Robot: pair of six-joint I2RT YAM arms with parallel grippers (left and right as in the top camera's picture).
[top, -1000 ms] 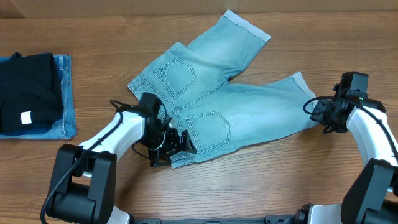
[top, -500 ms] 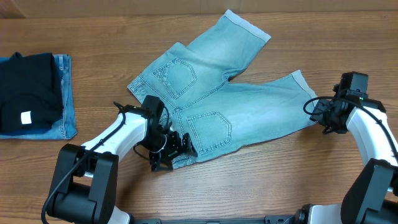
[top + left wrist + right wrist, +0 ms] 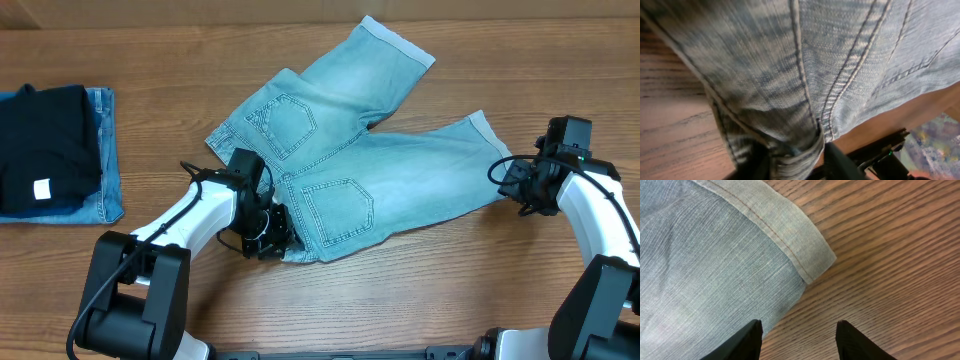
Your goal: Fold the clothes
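Shorts [image 3: 400, 190] lie spread mid-table, soft floppy denim, stiffer at seams: your left gripper [image 3: 274, 234] is clamped on the near waistband corner [image 3: 800, 145], right gripper [image 3: 512, 187] sits jaws-apart at the right cuff [image 3: 790, 240], so pinch that thick hem there.

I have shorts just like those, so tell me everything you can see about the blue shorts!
The denim shorts are light, washed blue and lie spread flat on the wooden table, with two stitched back pockets facing up. The two legs splay apart, and each ends in a cuffed hem. The left gripper pinches the waistband corner. The right gripper hangs open at the corner of one leg's cuff.
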